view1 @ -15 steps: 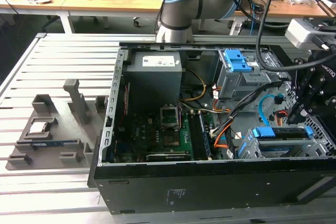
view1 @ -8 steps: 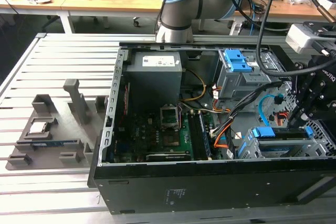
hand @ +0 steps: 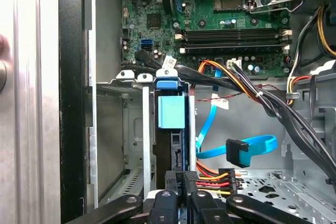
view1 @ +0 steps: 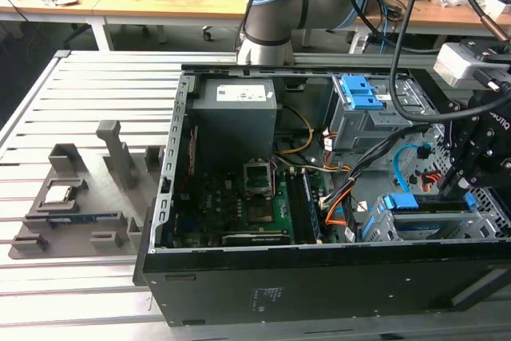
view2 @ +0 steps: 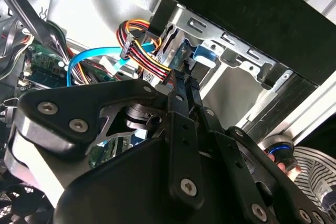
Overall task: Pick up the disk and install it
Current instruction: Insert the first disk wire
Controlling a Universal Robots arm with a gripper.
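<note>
One gripper: the gripper (hand: 179, 179) hangs over the drive cage (view1: 415, 225) at the front corner of the open computer case (view1: 319, 277); both wrist views show its two black fingers (view2: 185, 85) drawn close together on the rear edge of the disk (hand: 170, 129), not gripping it.
Disk position: the disk stands on edge inside the drive cage, blue bracket tab facing the motherboard (hand: 220, 19), metal cage walls on either flat side. From the exterior view its blue top (view1: 401, 201) sits level with the cage rim, so it looks mostly or fully seated; I cannot tell whether it has latched.
Handling judgement: stiff, fairly dense for its size, smooth metal faces that could slip; shock-sensitive and not to be twisted. Best held by the plastic bracket or the narrow edges, kept square to the cage rails so it does not bind.
Cables near the cage: a multicoloured power bundle (hand: 220, 174) touches the fingers' side of the disk; a blue data cable (hand: 252, 148) with its dark plug lies loose just beside the cage; thick black cables (hand: 252, 95) cross between cage and motherboard. These look the likeliest snag.
Farther from the cage: the grey drive bay with blue latch (view1: 359, 93) and the power supply (view1: 235, 109) sit at the case's far wall; a grey parts fixture (view1: 80, 197) lies outside the case on the slatted table (view1: 48, 293).
</note>
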